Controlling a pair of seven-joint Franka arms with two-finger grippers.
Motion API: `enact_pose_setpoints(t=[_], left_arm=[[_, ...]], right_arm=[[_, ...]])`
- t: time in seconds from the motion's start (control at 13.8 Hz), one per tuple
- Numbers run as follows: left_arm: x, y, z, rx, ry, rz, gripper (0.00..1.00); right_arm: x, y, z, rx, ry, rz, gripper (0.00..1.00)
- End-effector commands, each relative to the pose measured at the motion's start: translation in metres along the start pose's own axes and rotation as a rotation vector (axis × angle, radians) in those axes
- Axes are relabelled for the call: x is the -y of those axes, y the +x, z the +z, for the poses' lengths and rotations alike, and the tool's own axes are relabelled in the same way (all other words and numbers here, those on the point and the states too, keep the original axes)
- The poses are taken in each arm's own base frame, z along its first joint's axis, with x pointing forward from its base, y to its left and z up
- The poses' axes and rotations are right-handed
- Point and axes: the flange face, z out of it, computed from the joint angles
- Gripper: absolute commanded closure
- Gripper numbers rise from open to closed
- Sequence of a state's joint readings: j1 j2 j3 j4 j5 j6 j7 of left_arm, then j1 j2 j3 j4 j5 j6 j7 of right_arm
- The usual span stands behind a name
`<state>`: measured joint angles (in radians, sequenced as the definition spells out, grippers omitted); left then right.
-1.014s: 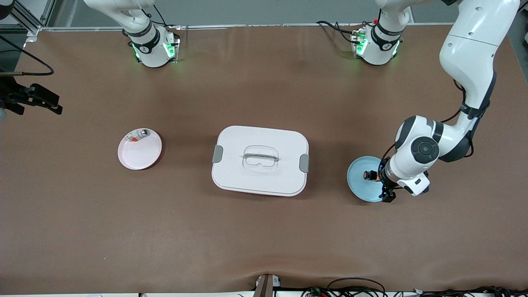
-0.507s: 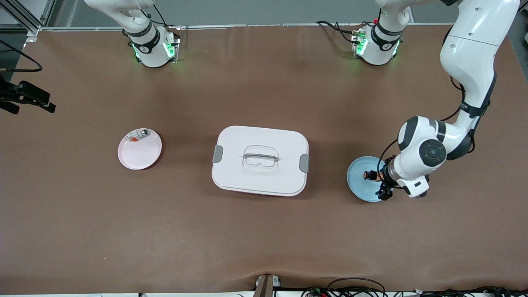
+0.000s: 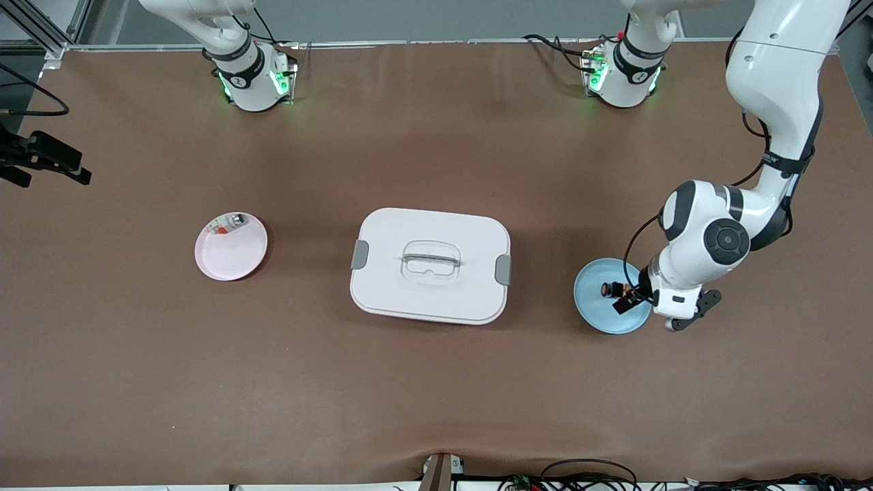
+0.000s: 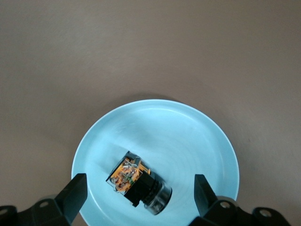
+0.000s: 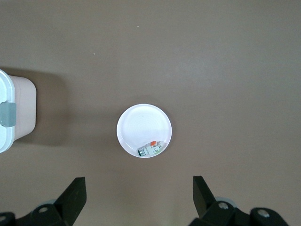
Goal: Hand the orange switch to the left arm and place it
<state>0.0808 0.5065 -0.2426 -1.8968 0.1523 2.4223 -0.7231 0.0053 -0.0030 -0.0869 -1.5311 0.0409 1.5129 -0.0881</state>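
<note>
The orange switch [image 3: 612, 290] [image 4: 138, 183], a small black part with an orange end, lies on its side on the blue plate [image 3: 599, 315] [image 4: 164, 127] toward the left arm's end of the table. My left gripper [image 3: 651, 310] [image 4: 139, 190] hangs low over that plate, open, one finger on each side of the switch and clear of it. The white box [image 3: 430, 266] [image 5: 21, 106] stands mid-table with its lid on. My right gripper [image 5: 139, 188] is open and empty, high over the table by the pink plate [image 3: 232, 256] [image 5: 143, 123].
A small white-grey part with a red mark [image 3: 228, 224] [image 5: 150, 149] lies on the pink plate's rim side nearest the arms' bases. Bare brown table surrounds the box and both plates. Cables run along the table's front edge [image 3: 586, 477].
The left arm's wrist has swung round over the blue plate, turning the gripper so its fingers flank the switch. The right gripper drifted slightly, then held still. Switch, plates and box have not moved.
</note>
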Motion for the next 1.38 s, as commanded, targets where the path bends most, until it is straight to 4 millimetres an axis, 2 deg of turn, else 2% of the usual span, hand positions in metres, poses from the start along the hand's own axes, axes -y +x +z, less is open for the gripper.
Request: enact_pose_setpoints(t=[0.0, 0.29, 0.51, 0.8, 0.94, 1.16, 1.3], left_arm=[[0.003, -0.005, -0.017, -0.023, -0.014, 0.198, 0.00], [0.012, 0.005, -0.039, -0.048, -0.043, 0.393, 0.00], [0.021, 0.014, -0.053, -0.079, -0.029, 0.424, 0.00], [0.025, 0.023, -0.098, -0.148, -0.043, 0.420, 0.00], [0.023, 0.033, -0.130, -0.192, -0.058, 0.412, 0.00], [0.039, 0.041, -0.167, -0.236, -0.067, 0.392, 0.00], [0.048, 0.038, -0.189, -0.221, -0.061, 0.387, 0.00]], right_arm=[[0.004, -0.008, -0.004, -0.005, 0.011, 0.036, 0.00], [0.007, -0.007, -0.004, -0.008, 0.012, 0.044, 0.00], [0.018, -0.007, -0.004, -0.007, 0.017, 0.063, 0.00], [0.019, -0.006, -0.004, -0.007, 0.018, 0.076, 0.00], [0.022, -0.006, -0.004, -0.006, 0.018, 0.071, 0.00], [0.022, -0.006, -0.004, -0.006, 0.018, 0.070, 0.00], [0.024, -0.006, -0.003, -0.005, 0.018, 0.065, 0.00]])
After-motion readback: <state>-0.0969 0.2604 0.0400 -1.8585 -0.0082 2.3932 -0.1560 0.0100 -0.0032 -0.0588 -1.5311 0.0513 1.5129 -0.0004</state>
